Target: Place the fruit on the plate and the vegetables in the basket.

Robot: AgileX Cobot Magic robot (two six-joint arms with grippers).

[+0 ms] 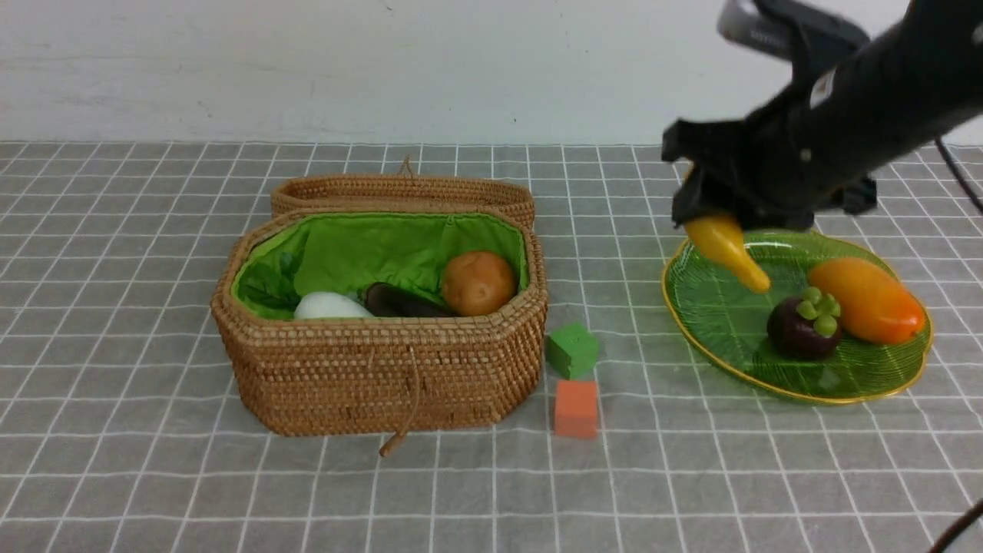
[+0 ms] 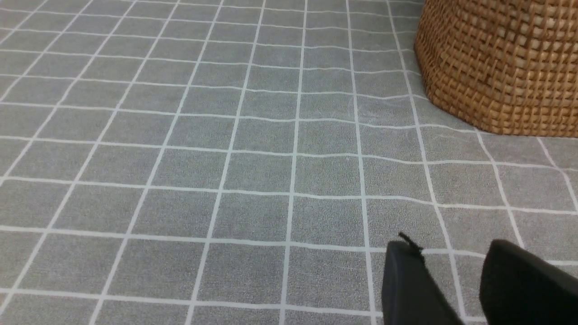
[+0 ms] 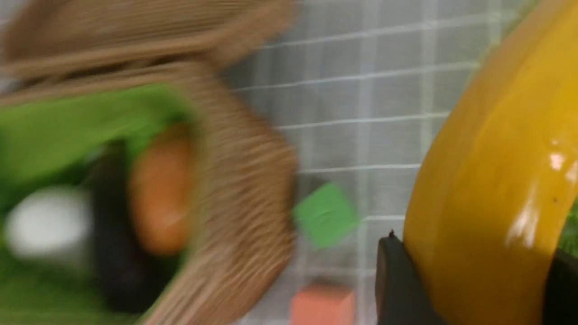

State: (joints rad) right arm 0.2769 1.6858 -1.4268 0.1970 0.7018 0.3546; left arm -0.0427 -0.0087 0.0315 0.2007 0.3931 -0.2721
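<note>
1. Front view: my right claw [image 1: 710, 219] is clamped on the banana [image 1: 726, 247], which hangs over the far left edge of the plate [image 1: 714, 322]. Its long axis slants down and toward the mango [image 1: 866, 298], with the free tip low over the glass. The mangosteen [image 1: 803, 329] sits just beside the mango, so I judge the open room on the plate is on its left half, right under the banana. The basket [image 1: 384, 376] already holds the radish [image 1: 330, 306], eggplant [image 1: 399, 302] and potato [image 1: 478, 283]; I cannot see a gourd. A green cube [image 1: 571, 349] and an orange cube [image 1: 576, 408] stand between basket and plate.

2. Left wrist view: my left claw [image 2: 456, 280] hangs over bare grey checked cloth [image 2: 226, 158] with its fingers apart and nothing between them. The basket's woven side [image 2: 496, 67] is near. This arm is well away from the plate.

3. Right wrist view: blurred, but the banana [image 3: 492, 180] clearly fills the gap between the black fingers [image 3: 397, 280].
</note>
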